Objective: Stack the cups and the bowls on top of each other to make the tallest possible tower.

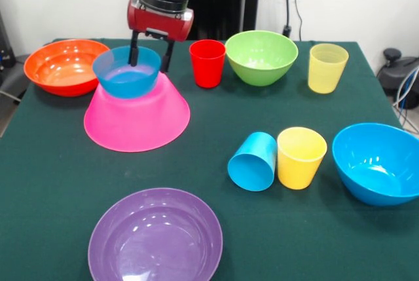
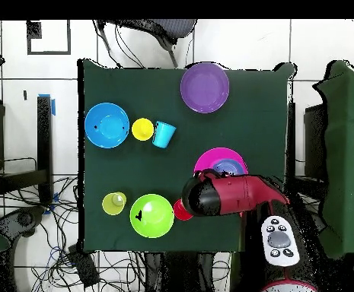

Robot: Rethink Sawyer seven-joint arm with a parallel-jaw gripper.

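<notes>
The tower's base is the big pink bowl (image 1: pixel 137 117) (image 2: pixel 208 161), upside down at the table's left. A small blue bowl (image 1: pixel 126 73) (image 2: pixel 227 166) sits upright on it. My gripper (image 1: pixel 149 63) hangs over the blue bowl's far right rim, with one finger (image 1: pixel 134 52) inside the bowl and the other outside. The jaws stand wide apart, so it is open. Loose on the table are the orange bowl (image 1: pixel 65 66), red cup (image 1: pixel 207 63), green bowl (image 1: pixel 261 56), pale yellow cup (image 1: pixel 327 67), tipped blue cup (image 1: pixel 253 161), yellow cup (image 1: pixel 300 157), larger blue bowl (image 1: pixel 378 162) and purple bowl (image 1: pixel 155 236).
In the overhead view the red arm (image 2: pixel 229 195) covers the gripper, the orange bowl and part of the red cup (image 2: pixel 181 211). The green tablecloth (image 1: pixel 52 176) ends close to the purple bowl in front. Cables (image 1: pixel 406 78) hang off the right side.
</notes>
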